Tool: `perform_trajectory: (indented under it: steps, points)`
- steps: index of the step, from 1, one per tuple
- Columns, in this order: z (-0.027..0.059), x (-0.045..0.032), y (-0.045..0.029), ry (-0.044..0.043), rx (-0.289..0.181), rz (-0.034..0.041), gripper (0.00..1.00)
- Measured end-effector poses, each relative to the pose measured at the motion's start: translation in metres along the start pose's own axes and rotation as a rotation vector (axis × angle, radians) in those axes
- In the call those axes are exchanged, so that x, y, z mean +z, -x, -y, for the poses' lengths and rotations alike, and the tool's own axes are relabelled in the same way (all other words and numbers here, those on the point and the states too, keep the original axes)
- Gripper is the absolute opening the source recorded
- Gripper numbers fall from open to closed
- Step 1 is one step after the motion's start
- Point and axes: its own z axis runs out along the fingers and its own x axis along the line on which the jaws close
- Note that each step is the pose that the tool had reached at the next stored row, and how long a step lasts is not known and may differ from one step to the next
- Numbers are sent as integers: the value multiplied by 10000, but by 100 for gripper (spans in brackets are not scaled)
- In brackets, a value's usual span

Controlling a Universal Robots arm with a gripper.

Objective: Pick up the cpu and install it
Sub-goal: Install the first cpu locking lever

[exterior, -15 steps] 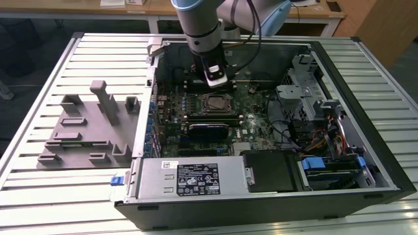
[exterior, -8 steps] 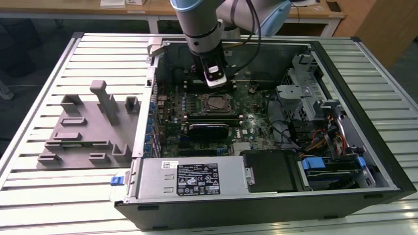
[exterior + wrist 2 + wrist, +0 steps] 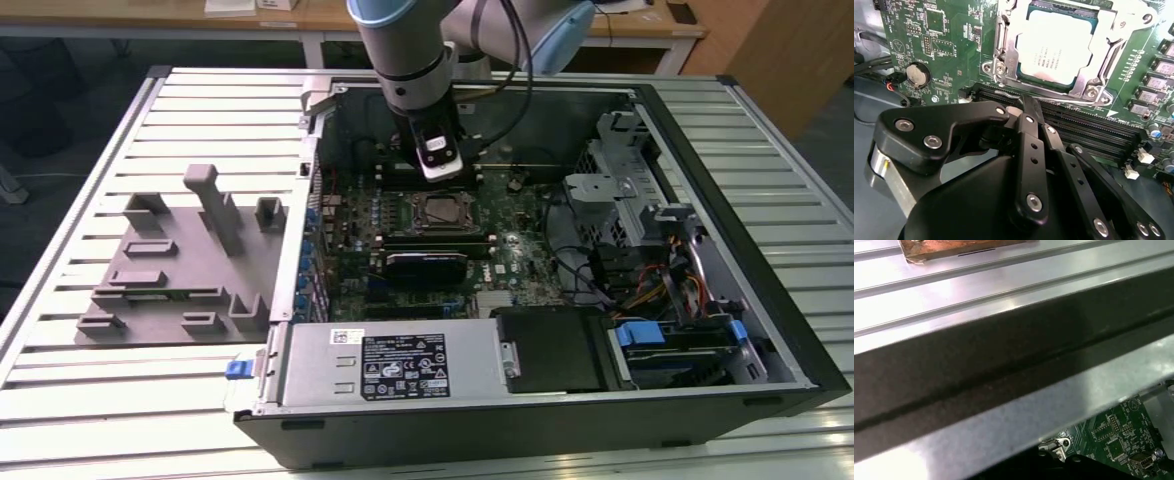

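The gripper (image 3: 442,170) hangs inside the open computer case (image 3: 747,300), just above the green board (image 3: 527,255), with the grey arm (image 3: 407,50) coming down from above. In the second wrist view the gripper's (image 3: 1026,107) black fingers (image 3: 1029,125) look pressed together, and nothing is between them. The tips sit over the long black slots (image 3: 1089,132) that run next to the socket.

The cpu (image 3: 1061,47) lies flat in its socket on the board. Its silvery top shines, and a thin dark green edge runs around it. A metal frame (image 3: 1004,50) with screws goes around the cpu. In the exterior view the cpu (image 3: 437,210) sits near the middle of the board, just below the gripper and a little apart from it.

A round silver battery (image 3: 917,75) sits on the board, off to one side of the socket.

Outside the case, on the exterior view's left, grey plastic blocks (image 3: 174,260) stand on the ridged metal table (image 3: 80,400). A grey box with a white sticker (image 3: 387,365) fills the near corner of the case. Coloured wires (image 3: 654,280) bunch up on the exterior view's right.

In the first wrist view I see the dark edge of the case (image 3: 1004,355) and a small bit of the green board (image 3: 1114,440).
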Motion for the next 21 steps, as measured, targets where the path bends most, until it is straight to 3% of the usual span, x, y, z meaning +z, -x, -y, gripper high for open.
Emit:
perform_trajectory:
  steps: [15, 21]
  points:
    - [9, 41, -8, -51, -14, 253, 11]
    - [13, 48, -9, -61, -10, 286, 11]
